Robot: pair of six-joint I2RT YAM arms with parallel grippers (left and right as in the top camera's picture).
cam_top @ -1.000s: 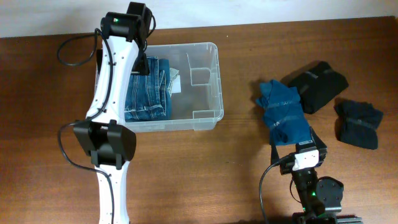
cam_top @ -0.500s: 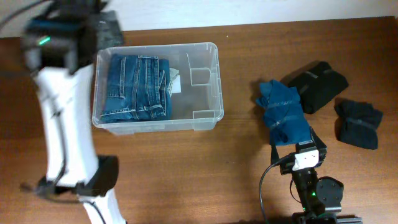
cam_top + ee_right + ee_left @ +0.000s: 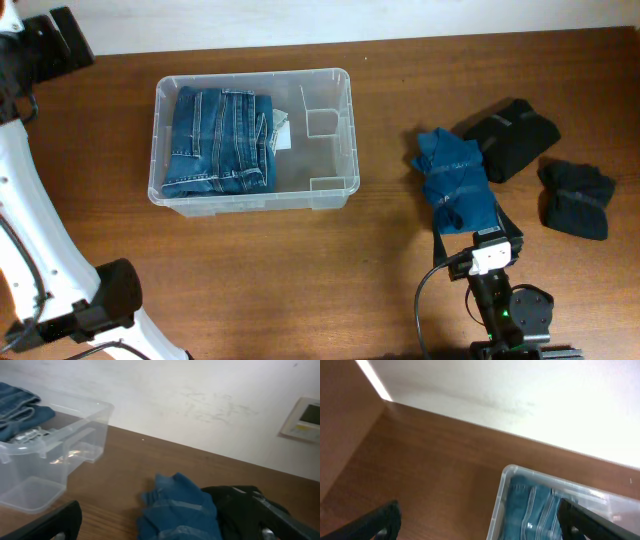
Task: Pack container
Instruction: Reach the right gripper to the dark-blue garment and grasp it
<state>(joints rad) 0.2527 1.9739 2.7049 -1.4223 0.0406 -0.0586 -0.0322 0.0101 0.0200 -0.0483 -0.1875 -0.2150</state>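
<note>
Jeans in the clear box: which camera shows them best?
The overhead view: the jeans show whole, folded flat at one end of the container. The left wrist view catches only one end of them at the bottom of its picture. The right wrist view shows only a corner at its left edge.

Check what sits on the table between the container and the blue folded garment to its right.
Nothing. The overhead view shows only bare table between the container and the blue garment. The right wrist view agrees.
</note>
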